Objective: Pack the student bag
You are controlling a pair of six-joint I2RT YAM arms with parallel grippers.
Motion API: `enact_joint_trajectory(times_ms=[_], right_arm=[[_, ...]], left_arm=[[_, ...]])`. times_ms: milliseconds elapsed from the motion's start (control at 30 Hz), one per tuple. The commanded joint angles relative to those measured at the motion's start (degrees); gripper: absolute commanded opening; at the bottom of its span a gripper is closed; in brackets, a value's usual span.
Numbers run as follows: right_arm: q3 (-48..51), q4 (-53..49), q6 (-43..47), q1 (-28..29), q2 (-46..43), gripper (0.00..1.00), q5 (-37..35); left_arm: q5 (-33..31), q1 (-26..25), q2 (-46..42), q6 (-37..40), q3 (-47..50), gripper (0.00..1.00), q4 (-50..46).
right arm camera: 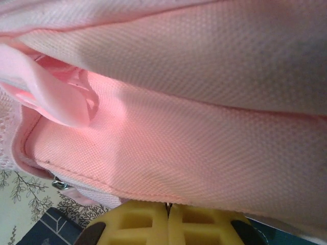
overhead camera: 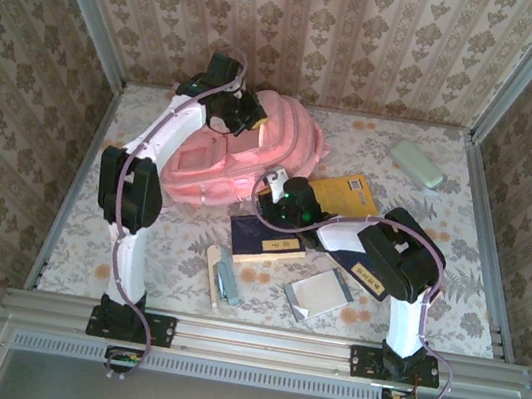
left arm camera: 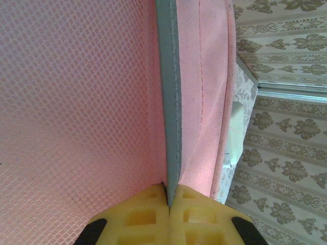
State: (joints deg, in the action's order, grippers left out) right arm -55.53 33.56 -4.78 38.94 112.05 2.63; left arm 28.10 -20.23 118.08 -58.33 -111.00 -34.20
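Top external: the student bag (overhead camera: 254,147), a soft, puffy pink fabric backpack, lies at the back left of the table (overhead camera: 456,280) on a floral cloth. The left gripper (overhead camera: 244,115) sits on the bag's upper edge, and the right gripper (overhead camera: 276,186) meets its near right corner. In front of the bag lie a flat yellow book (overhead camera: 348,192) and a dark navy book (overhead camera: 264,242). Nearer the arms are a flat white notepad (overhead camera: 320,294) and a thin wooden ruler (overhead camera: 212,274). A rounded mint case (overhead camera: 415,164) sits well apart at the far right.

Left wrist: the ribbed yellow fingers (left arm camera: 143,219) are pressed together, pinching a grey stitched binding (left arm camera: 168,102) that runs straight up the bag. A honeycomb mesh panel (left arm camera: 76,102) lies left of it and a finer pink weave to its right.

Right wrist: the yellow pads (right arm camera: 138,222) are closed on the bag's stitched lower hem. Coarse woven pink cloth folds above them. A smooth pale strap (right arm camera: 46,94) loops at the left above a small metal zip pull (right arm camera: 59,184).
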Motion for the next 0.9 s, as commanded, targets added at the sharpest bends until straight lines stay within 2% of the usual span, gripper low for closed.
enact_joint_trajectory(times_ms=[0, 433, 700, 800, 833, 867], right_arm=[[-1.2, -2.1, 0.3, 0.0, 0.0, 0.00, -2.3], [-2.7, -19.1, 11.6, -0.6, -4.9, 0.00, -6.6], [-5.0, -25.8, 16.2, -2.6, -6.7, 0.00, -7.1], [-6.1, -28.3, 15.3, -3.7, -7.3, 0.00, -6.2], [-6.4, -28.9, 14.3, -4.1, -7.5, 0.00, -4.8], [-6.5, -29.4, 13.4, -4.2, -7.7, 0.00, -3.8]], left_arm=[[1.3, -0.2, -4.6, -0.5, 0.3, 0.00, 2.5], [-3.8, 0.0, -3.3, 10.9, -3.1, 0.00, -5.6], [-6.9, -1.2, -3.0, 17.1, -3.7, 0.00, -8.4], [-8.2, -1.7, -2.9, 19.4, -3.8, 0.00, -9.3], [-9.0, -1.7, -2.9, 19.4, -3.6, 0.12, -9.8], [-10.0, -1.7, -3.2, 19.1, -3.6, 0.28, -10.5]])
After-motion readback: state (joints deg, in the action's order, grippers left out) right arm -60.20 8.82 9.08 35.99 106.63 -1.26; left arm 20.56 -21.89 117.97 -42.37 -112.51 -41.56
